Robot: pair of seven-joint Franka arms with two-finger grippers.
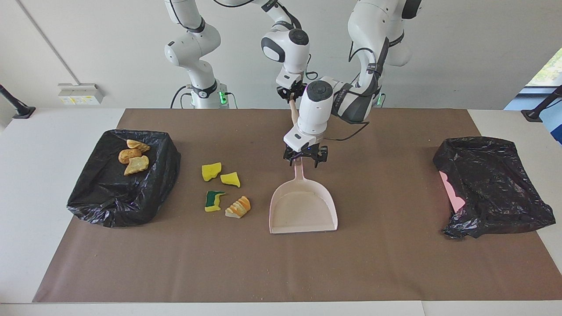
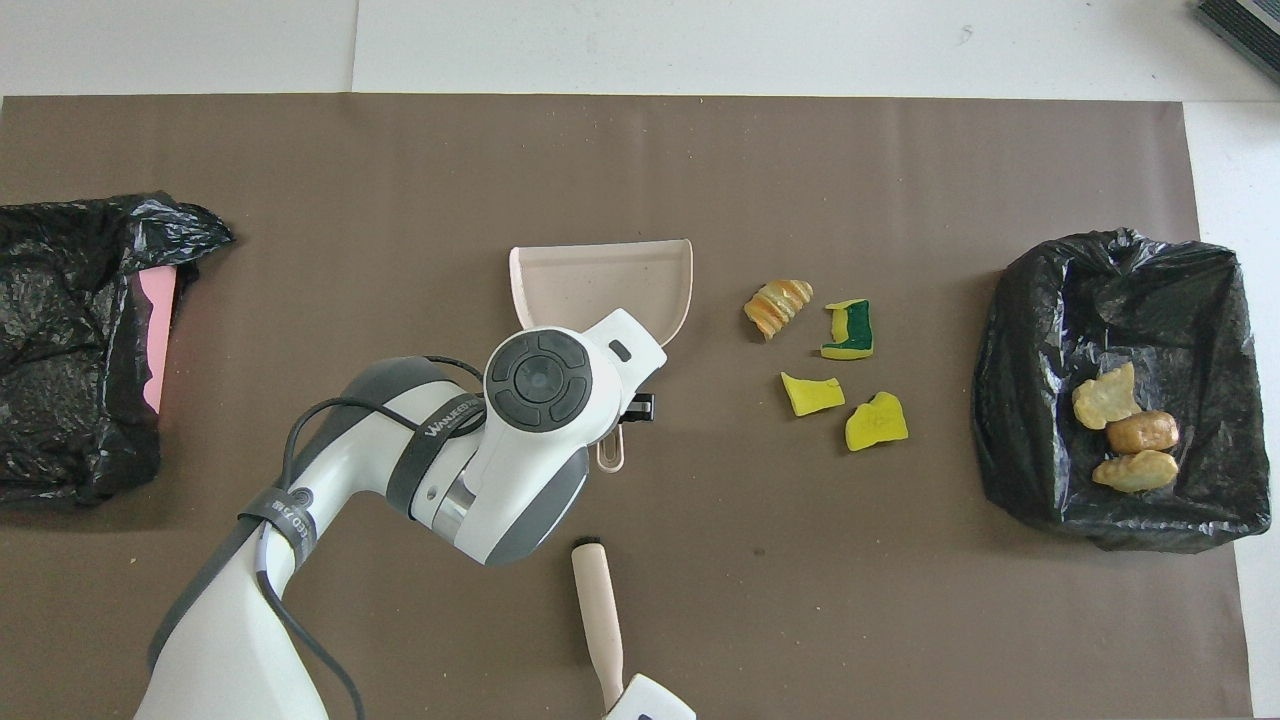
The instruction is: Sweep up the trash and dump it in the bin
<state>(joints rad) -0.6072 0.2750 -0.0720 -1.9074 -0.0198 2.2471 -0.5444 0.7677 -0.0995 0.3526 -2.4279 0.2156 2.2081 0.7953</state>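
Note:
Three tan bread chunks (image 1: 134, 157) lie in the black-bagged bin (image 1: 131, 202) at the right arm's end. Between the bin and the pale pink dustpan (image 1: 303, 206) lie more trash: two yellow sponge pieces (image 1: 211, 170), a green-backed one (image 1: 214, 200) and a striped pastry piece (image 1: 238, 206). My left gripper (image 1: 303, 160) is down at the dustpan's handle (image 2: 610, 455), straddling it. The overhead view hides it under the wrist. Nearer to the robots, my right gripper (image 1: 291, 94) is shut on the upper end of the brush (image 2: 597, 610).
A second black bag (image 1: 494, 184) with a pink thing showing at its edge lies at the left arm's end of the table. A brown mat (image 1: 281, 272) covers the middle of the white table.

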